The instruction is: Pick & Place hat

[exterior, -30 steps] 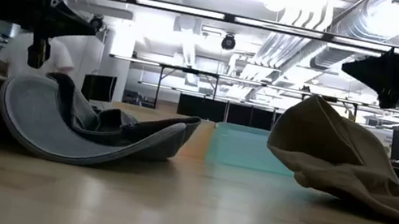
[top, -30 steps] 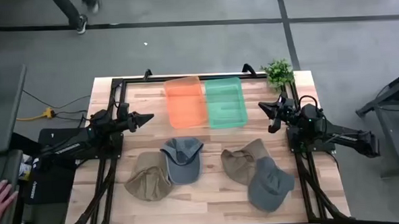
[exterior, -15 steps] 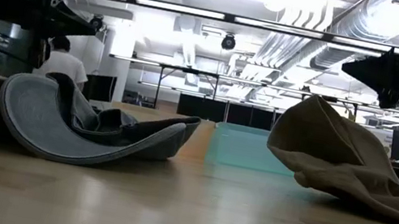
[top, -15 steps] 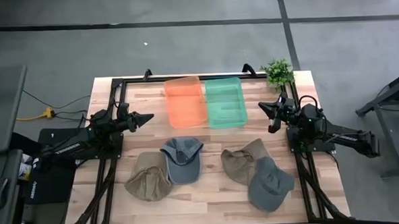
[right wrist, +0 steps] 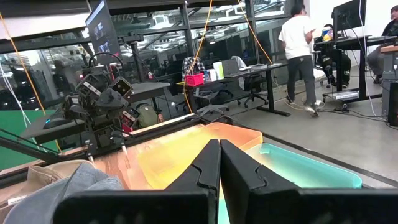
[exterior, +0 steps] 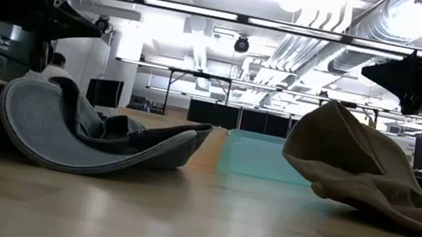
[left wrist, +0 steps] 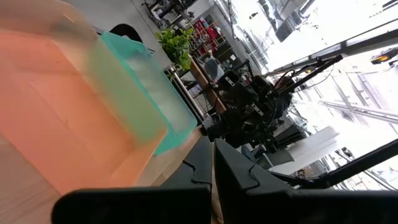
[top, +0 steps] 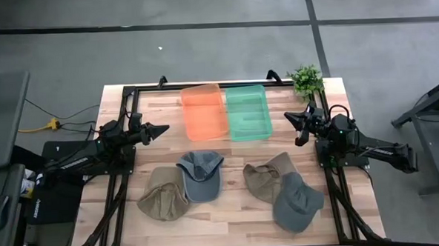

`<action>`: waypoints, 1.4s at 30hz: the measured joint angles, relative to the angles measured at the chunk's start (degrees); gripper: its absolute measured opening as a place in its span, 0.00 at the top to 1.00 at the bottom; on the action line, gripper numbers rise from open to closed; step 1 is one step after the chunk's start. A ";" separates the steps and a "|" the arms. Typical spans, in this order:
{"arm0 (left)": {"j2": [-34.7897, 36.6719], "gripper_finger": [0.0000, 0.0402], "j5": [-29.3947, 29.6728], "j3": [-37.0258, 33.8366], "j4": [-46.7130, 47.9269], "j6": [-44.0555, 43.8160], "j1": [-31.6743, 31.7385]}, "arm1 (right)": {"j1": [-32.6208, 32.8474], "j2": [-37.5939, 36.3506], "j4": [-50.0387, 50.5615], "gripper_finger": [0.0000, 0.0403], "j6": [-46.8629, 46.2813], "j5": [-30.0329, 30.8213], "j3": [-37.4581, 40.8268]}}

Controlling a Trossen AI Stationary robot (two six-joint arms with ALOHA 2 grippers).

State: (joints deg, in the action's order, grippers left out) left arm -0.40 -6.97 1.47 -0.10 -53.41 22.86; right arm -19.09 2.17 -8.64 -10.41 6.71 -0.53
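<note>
- L gripper (top: 162,129) pinched shut, empty, parked at table's left edge, tips aimed toward orange bin (top: 203,110).
- R gripper (top: 290,118) same: closed on nothing, waiting at right edge near green bin (top: 247,112).
- Four hats flat on table (top: 230,204), well clear of both arms: tan hat (top: 163,194) touching grey cap (top: 200,174); tan hat (top: 268,177) overlapped by grey cap (top: 296,201).
- Bins empty, prob. drop spots; no pick started.

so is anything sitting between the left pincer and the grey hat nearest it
Nothing visible is. The left pincer hangs shut above bare table, and the grey hat lies beyond that clear stretch, touching a tan hat on its left side.
</note>
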 joint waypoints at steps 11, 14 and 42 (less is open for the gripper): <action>-0.01 1.00 -0.01 0.01 0.00 0.00 -0.01 | 0.02 0.00 0.01 0.99 0.00 -0.01 -0.01; 0.00 1.00 0.01 0.00 -0.02 0.00 0.01 | 0.01 0.00 0.00 0.99 0.00 0.00 0.00; -0.01 1.00 1.62 -0.02 -0.35 -0.50 0.00 | 0.02 0.00 0.01 0.99 0.00 0.01 0.01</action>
State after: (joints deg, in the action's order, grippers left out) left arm -0.40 -5.35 1.45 -0.45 -53.91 22.87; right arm -19.08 2.17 -8.62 -10.41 6.72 -0.52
